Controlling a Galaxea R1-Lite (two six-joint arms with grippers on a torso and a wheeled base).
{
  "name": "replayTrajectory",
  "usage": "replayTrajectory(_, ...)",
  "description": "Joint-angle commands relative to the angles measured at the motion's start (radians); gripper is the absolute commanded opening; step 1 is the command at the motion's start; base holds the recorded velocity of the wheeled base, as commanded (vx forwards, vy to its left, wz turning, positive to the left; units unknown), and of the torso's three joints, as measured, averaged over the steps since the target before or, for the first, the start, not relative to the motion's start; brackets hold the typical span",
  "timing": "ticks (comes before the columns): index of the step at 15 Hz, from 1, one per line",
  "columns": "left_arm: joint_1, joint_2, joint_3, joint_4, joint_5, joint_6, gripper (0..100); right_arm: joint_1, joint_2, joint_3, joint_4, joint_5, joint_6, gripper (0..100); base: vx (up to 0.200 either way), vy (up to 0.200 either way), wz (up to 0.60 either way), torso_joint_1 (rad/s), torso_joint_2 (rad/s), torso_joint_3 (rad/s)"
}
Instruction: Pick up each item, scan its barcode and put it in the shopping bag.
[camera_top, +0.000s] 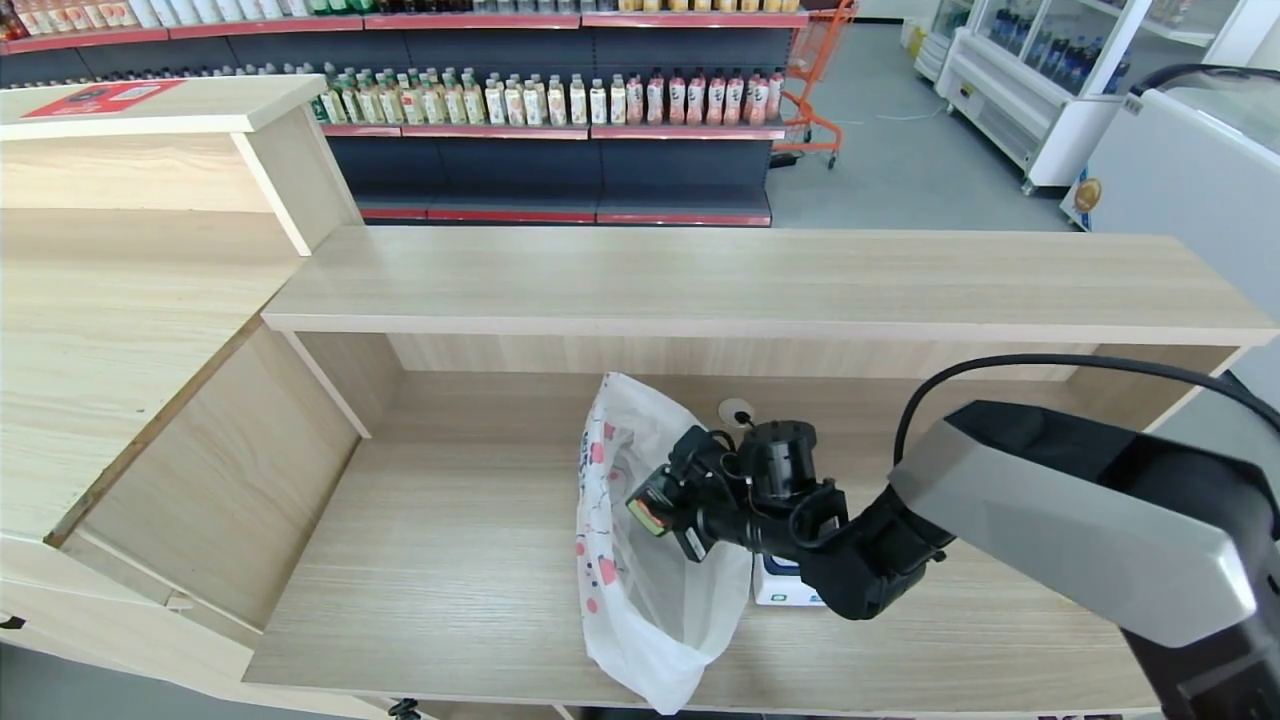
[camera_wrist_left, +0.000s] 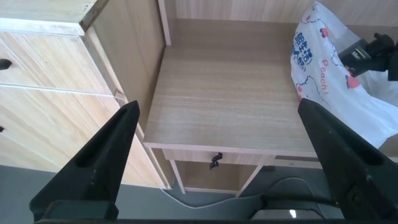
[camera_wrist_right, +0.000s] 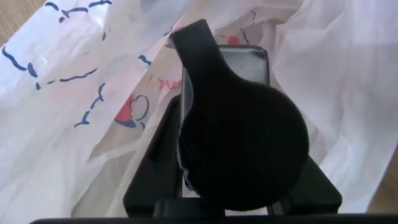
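Fingers (camera_wrist_left: 93, 168) of the left gripper (camera_wrist_left: 219, 107) stand wide apart and hold nothing, just in front of the counter's (camera_wrist_left: 224, 93) near edge. Next comes the shopping bag (camera_top: 640, 620), lying on the counter with its mouth open. The right gripper (camera_top: 652, 510) is in that mouth. A dark round thing (camera_wrist_right: 245, 155), likely the item, sits right at it, inside the bag. That grip is closed on the thing. To do this well, the robot should go low, let go softly, then lift straight out so the thin plastic does not catch. A white box (camera_top: 785, 590) sits just beside the bag.
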Motion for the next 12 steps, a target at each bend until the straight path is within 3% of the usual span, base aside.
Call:
replayTrajectory(1,0.000,0.000,0.000,0.000,0.000,0.001,100,0.013,0.064,-0.044,0.003,-0.001,-0.002,0,0.000,0.000,0.00,0.000,0.00,0.000)
replayTrajectory(3,0.000,0.000,0.000,0.000,0.000,0.000,100,0.011,0.078,-0.053,-0.002,-0.001,-0.019,0,0.000,0.000,0.00,0.000,0.00,0.000)
replayTrajectory(4,0.000,0.000,0.000,0.000,0.000,0.000,100,0.008,0.081,-0.070,-0.003,0.000,-0.020,100,0.000,0.000,0.00,0.000,0.00,0.000)
replayTrajectory(7,0.000,0.000,0.000,0.000,0.000,0.000,100,0.013,0.027,-0.069,-0.011,0.005,0.059,100,0.000,0.000,0.00,0.000,0.00,0.000)
replayTrajectory(12,0.000,0.000,0.000,0.000,0.000,0.000,100,-0.048,-0.272,0.007,0.098,-0.001,0.389,100,0.000,0.000,0.00,0.000,0.00,0.000)
